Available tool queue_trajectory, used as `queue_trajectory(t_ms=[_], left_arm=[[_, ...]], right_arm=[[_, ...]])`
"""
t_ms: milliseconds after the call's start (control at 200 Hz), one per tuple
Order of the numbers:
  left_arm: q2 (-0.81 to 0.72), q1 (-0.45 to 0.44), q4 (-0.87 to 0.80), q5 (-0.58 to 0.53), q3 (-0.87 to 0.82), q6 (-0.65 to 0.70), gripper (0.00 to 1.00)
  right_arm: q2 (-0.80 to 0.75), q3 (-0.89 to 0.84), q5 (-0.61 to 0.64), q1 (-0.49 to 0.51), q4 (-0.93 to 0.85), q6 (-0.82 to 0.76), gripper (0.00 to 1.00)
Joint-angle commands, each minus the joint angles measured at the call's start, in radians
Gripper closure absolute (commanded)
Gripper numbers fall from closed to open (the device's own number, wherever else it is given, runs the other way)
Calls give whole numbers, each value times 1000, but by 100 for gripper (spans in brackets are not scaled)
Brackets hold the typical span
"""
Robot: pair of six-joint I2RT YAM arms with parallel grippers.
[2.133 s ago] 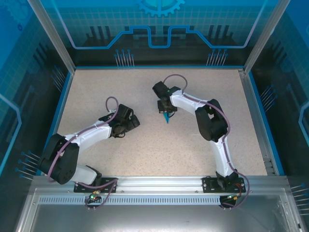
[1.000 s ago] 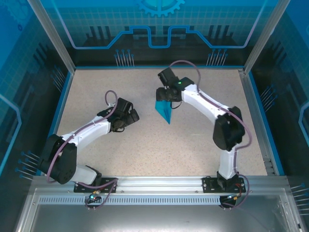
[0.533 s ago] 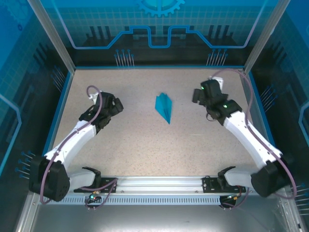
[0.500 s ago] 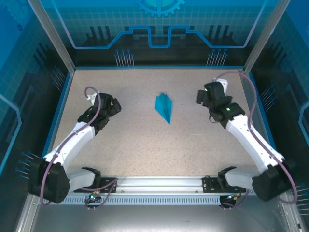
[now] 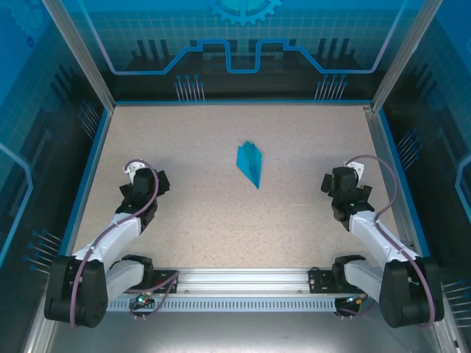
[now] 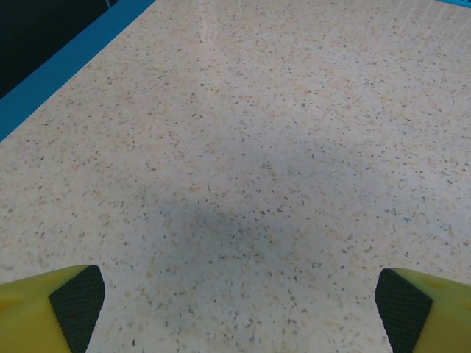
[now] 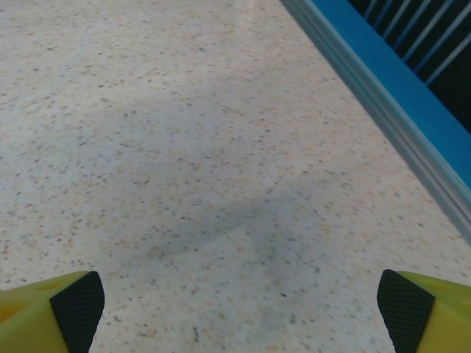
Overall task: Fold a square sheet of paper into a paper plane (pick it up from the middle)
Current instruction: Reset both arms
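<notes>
My left end effector (image 6: 239, 301) is spread wide, its two yellow fingers (image 6: 29, 309) with their black pads at the bottom corners of the left wrist view and only speckled bench (image 6: 243, 147) between them. It holds nothing and touches nothing. My right end effector (image 7: 239, 301) is spread just as wide and is also empty, hanging over bare bench beside the blue edge strip (image 7: 397, 95).

From above I count two end effectors, the left (image 5: 141, 182) near the left side and the right (image 5: 342, 184) near the right side, and one paper plane (image 5: 250, 163).

The plane lies flat on the bench about midway between them, well apart from both. Its long axis runs mostly far to near, leaning slightly to my right. The sharp nose points toward my bases, and the wider tail faces the back wall.
</notes>
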Motion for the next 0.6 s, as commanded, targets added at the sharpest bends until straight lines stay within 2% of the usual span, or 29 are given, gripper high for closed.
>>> queue_trajectory(t_ms=[0,195,495,595], left_arm=[[41,48,238,148,-46,96,1],[158,106,451,395,-63,146,1],[312,141,711,507,-80,189,1],[385,141,721,536,-49,205,2]], right_arm=[[24,-66,-96,-14,314,-100,1],[95,-104,-211,-13,506,-183,1],[198,-104,-286,-14,682,-255,1],[251,-93,-299,-16,742,-274,1]])
